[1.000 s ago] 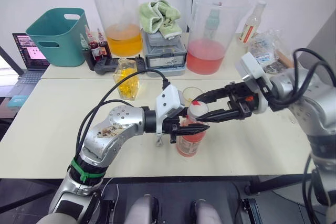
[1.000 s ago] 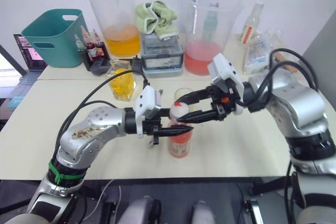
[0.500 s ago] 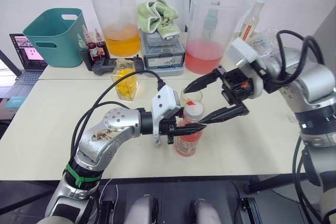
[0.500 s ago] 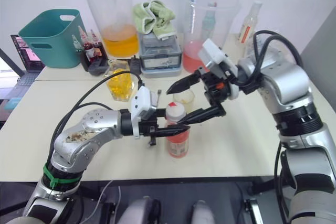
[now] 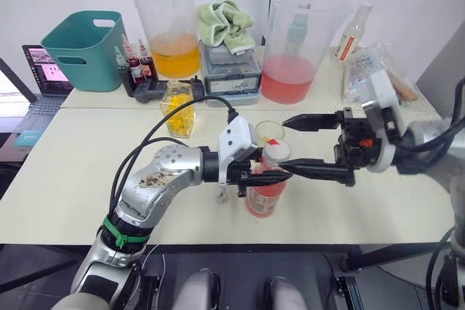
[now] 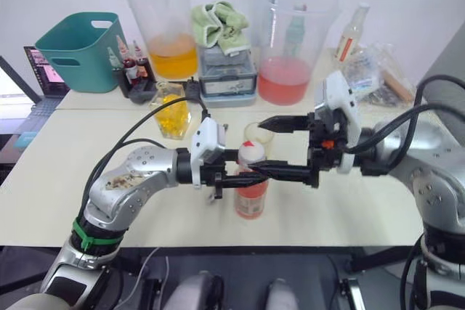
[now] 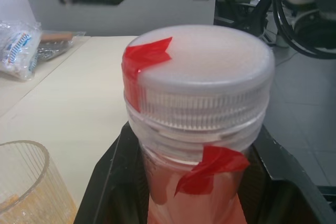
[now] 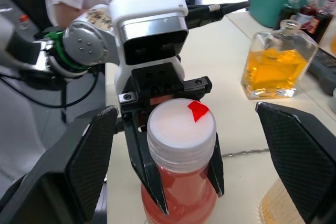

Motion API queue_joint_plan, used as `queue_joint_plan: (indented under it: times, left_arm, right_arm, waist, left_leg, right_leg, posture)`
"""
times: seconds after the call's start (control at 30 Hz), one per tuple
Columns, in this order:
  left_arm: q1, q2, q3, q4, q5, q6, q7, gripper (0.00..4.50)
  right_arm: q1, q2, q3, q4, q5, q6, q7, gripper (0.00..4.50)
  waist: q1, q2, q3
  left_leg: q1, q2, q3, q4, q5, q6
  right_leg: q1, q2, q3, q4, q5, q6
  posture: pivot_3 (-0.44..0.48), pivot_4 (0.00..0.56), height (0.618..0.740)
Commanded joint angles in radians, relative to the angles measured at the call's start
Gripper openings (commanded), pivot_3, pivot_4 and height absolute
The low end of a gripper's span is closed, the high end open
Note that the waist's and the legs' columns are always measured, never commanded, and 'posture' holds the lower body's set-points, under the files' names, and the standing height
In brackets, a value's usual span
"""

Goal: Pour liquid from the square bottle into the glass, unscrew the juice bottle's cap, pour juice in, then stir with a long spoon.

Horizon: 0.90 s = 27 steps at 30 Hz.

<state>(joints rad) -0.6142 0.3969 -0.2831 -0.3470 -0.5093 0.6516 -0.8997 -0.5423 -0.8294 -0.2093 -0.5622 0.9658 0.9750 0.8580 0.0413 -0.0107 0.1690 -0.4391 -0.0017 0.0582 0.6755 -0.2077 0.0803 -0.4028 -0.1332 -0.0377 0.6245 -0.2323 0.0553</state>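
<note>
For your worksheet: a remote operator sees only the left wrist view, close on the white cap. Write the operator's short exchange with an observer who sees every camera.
Operator: Is the right gripper on the cap yet?
Observer: No. It is open, with its fingers on either side of the cap and clear of it.
Operator: Where is the square bottle?
Observer: Upright on the table, beyond the left arm, to the robot's left of the glass.
</note>
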Motion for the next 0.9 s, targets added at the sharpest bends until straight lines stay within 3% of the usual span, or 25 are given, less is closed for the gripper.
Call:
queue_joint_plan:
  times: [0.03,0.23,0.33,0.43,0.53,0.7,0.9]
  left_arm:
    - [0.016,-0.003,-0.053,0.02,-0.001,0.014,-0.039,1.62]
    - [0.0,-0.005,-0.052,0.027,-0.002,0.016,-0.053,1.62]
    - [-0.004,-0.003,-0.05,0.029,0.0,0.016,-0.053,1.62]
    - [-0.005,-0.002,-0.046,0.028,0.001,0.02,-0.047,1.62]
    - [-0.005,0.002,-0.041,0.022,0.011,0.024,-0.03,1.62]
    - [0.007,0.009,-0.027,-0.001,0.016,0.045,0.001,1.62]
    - [0.051,0.027,-0.004,-0.064,0.008,0.075,0.044,1.62]
  right_arm:
    - [0.029,0.026,-0.059,-0.093,0.088,0.04,-0.161,4.47]
    - [0.061,0.047,-0.033,-0.135,0.109,0.033,-0.288,4.47]
    - [0.061,0.044,-0.027,-0.132,0.123,0.027,-0.299,3.71]
    - [0.057,0.035,-0.013,-0.121,0.134,0.018,-0.276,2.65]
    - [0.036,0.008,0.037,-0.083,0.107,-0.001,-0.178,1.69]
    - [-0.037,-0.024,0.169,0.036,-0.011,-0.098,0.043,1.65]
    - [-0.186,-0.001,0.356,0.284,-0.199,-0.323,0.445,1.65]
  waist:
    - [0.001,0.0,0.0]
    - [0.0,0.0,0.0]
    - [0.0,0.0,0.0]
    - [-0.001,0.0,0.0]
    - [-0.001,0.0,0.0]
    - [-0.005,0.0,0.0]
    - [-0.019,0.0,0.0]
  left_leg:
    - [0.0,0.0,0.0,0.0,0.0,0.0]
    - [0.0,0.0,0.0,0.0,0.0,0.0]
    - [0.0,-0.001,0.0,0.0,0.0,0.001]
    - [0.0,-0.001,0.0,0.0,0.0,0.001]
    - [0.0,-0.001,0.0,0.001,0.0,0.001]
    - [0.0,0.0,0.0,0.001,0.0,0.001]
    - [0.001,0.0,0.0,0.001,0.0,0.001]
  right_leg:
    - [0.0,0.0,0.0,0.0,0.0,0.0]
    - [0.0,0.001,0.0,0.0,0.0,0.0]
    - [0.0,0.002,0.0,0.0,0.0,0.0]
    - [0.0,0.002,0.0,0.0,0.0,0.0]
    - [0.0,0.003,0.0,0.0,0.0,0.0]
    - [0.001,0.004,0.0,0.0,0.0,0.001]
    - [0.001,0.005,0.0,0.0,0.0,0.001]
  posture:
    - [0.0,0.15,0.736]
    - [0.0,0.15,0.736]
    - [0.0,0.15,0.736]
    - [0.0,0.15,0.736]
    - [0.0,0.15,0.736]
    - [0.0,0.15,0.736]
    - [0.0,0.15,0.736]
